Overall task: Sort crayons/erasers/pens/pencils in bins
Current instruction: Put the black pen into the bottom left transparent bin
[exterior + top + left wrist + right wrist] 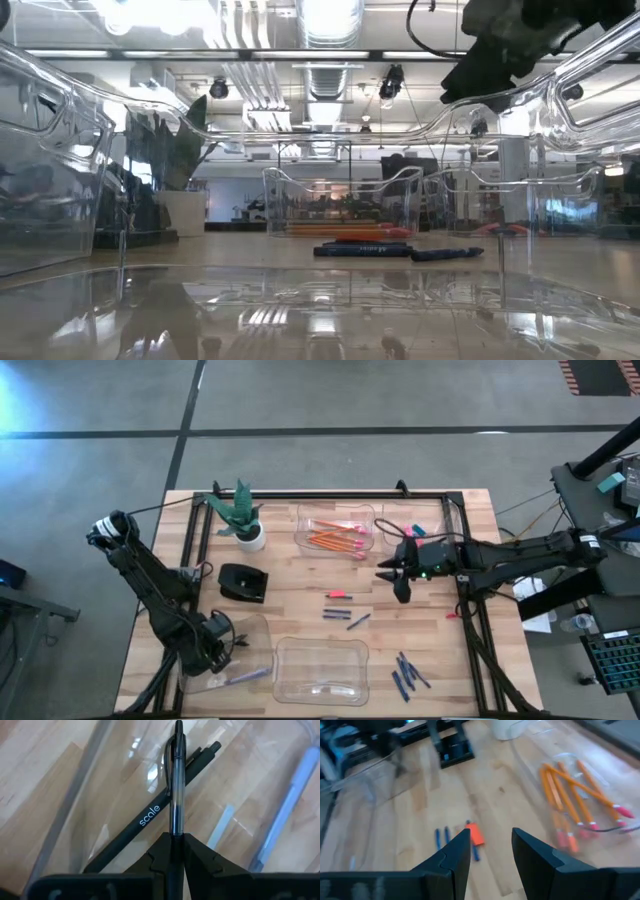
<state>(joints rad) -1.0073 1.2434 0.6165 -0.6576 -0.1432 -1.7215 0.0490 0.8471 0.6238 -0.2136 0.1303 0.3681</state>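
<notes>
Two dark jointed arms, black cables, wedge-shaped black fingers [455, 857], green indicator light

Orange pencils [338, 540] with pink ends; dark-blue crayons [405, 674]; black pens [150, 817], one lettered in white; clear bins [320, 670]; pale wood-grain desk [300, 605].

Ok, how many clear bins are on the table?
4 bins: one at the far middle holds the pencils; one sits beside it, far right; one near left, where the left tool grips a pen; one near middle. None seems hidden.
</notes>
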